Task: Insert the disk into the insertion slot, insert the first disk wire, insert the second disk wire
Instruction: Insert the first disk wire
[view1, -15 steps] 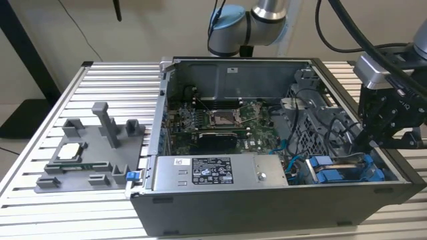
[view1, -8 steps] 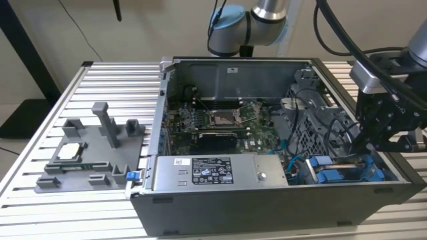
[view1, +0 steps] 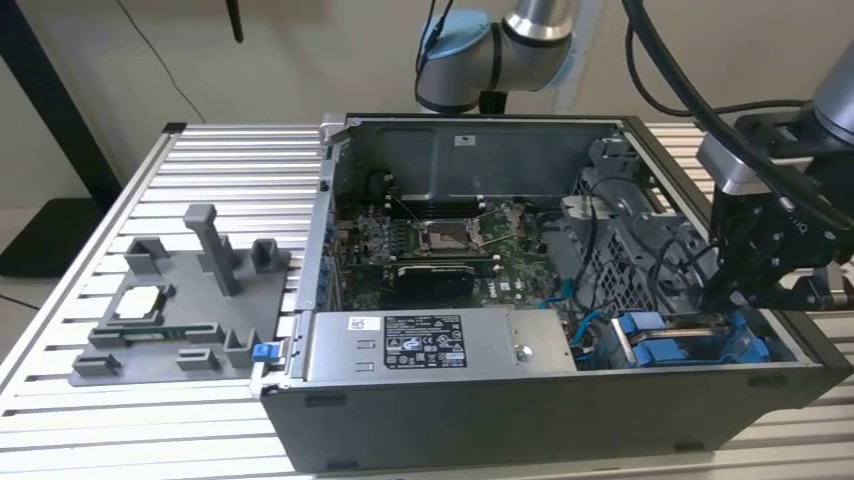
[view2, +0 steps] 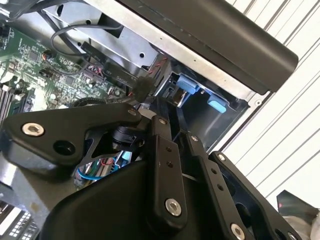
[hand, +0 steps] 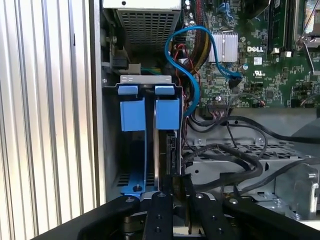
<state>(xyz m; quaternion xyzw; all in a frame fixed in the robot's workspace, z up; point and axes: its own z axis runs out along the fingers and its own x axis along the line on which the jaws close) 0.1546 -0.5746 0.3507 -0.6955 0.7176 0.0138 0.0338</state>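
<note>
A slatted metal table (view1: 200, 160) is shown, with an open computer case (view1: 534, 420) laid on it. Outside the case, on the exterior view's left, a grey parts tray (view1: 174, 310) is set on the table. A grey robot arm (view1: 527, 40) is extended over the case from beyond its far wall. Its black gripper (view1: 731, 300) is held down inside the case's front corner on the exterior view's right.

Inside the case, a green motherboard (view1: 441, 240) is mounted on the middle of its floor. A boxy power supply (view1: 427, 345) is fixed along its front wall. The insertion slot (hand: 148, 78) is found in that same front corner, just beside the power supply.

The disk (hand: 169, 150) is stood on edge in the slot, in a blue carrier frame (hand: 166, 112). A second blue carrier (hand: 132, 112) is seated just beside it, towards the case's outer wall.

In the first wrist view the fingers (hand: 159, 215) are set close together, and they are closed at the end of the disk. A blue cable (hand: 192, 75) is looped inside the case, near the slot.
</note>
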